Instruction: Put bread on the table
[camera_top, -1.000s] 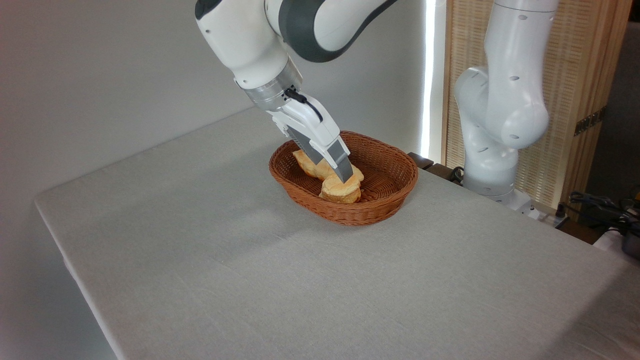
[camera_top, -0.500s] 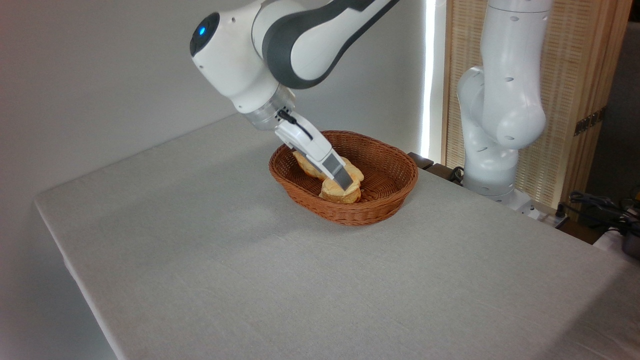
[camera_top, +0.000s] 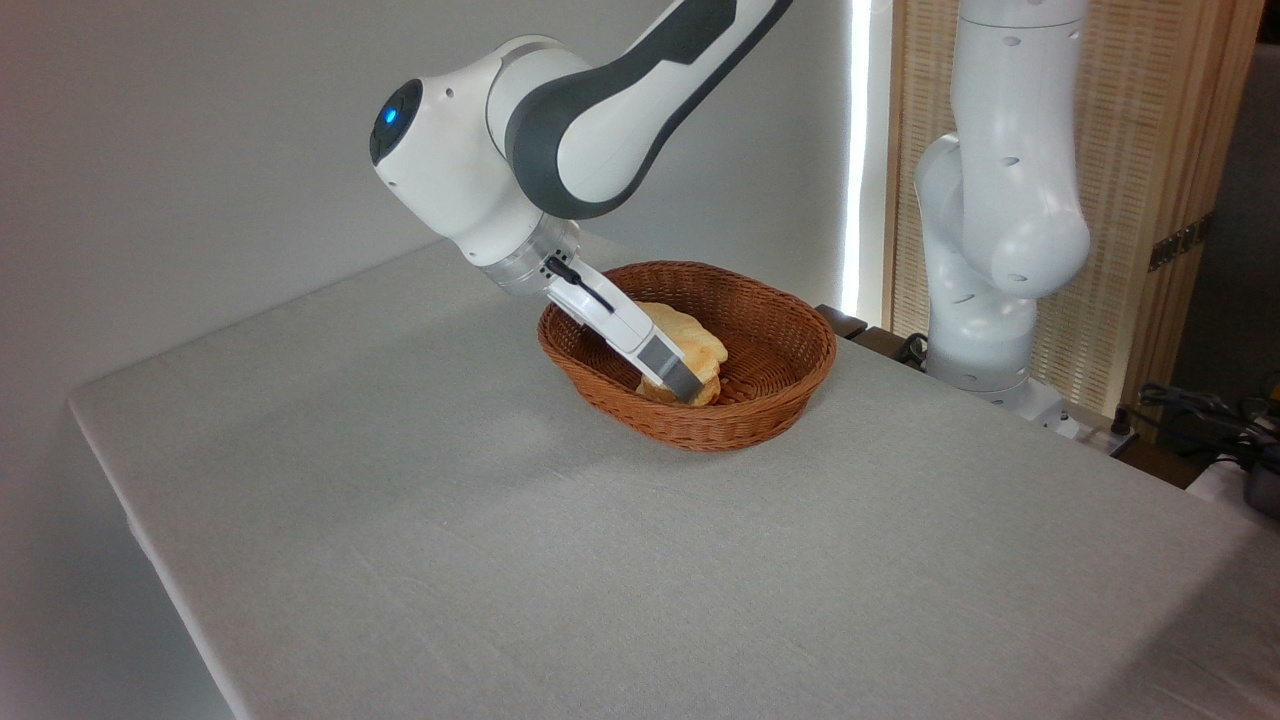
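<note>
The end effector (camera_top: 684, 385) was down inside the wicker basket (camera_top: 770, 400), slanted in from the left over the near-left rim, its tip right at the small round bread (camera_top: 700, 368) that sat low in the basket's middle, and only one finger showed from this side, so I could not tell whether it was clamped on the bun or merely standing around it. The longer loaf (camera_top: 672, 322) lay just behind, touching or all but touching the bun, half hidden by the finger housing. The basket stood toward the far right edge of the desk (camera_top: 420, 520), with the wide grey cloth in front of it bare. The trouble, as I judged it: with the loaf crowding in so close, a far finger could have caught the loaf along with the bun, or nudged it instead. The steep slant of the approach could have left the grip shallow, so the soft bun might have rolled out on the lift. And the housing hung close over the rim, so a careless pull could have dragged the light basket along the cloth
</note>
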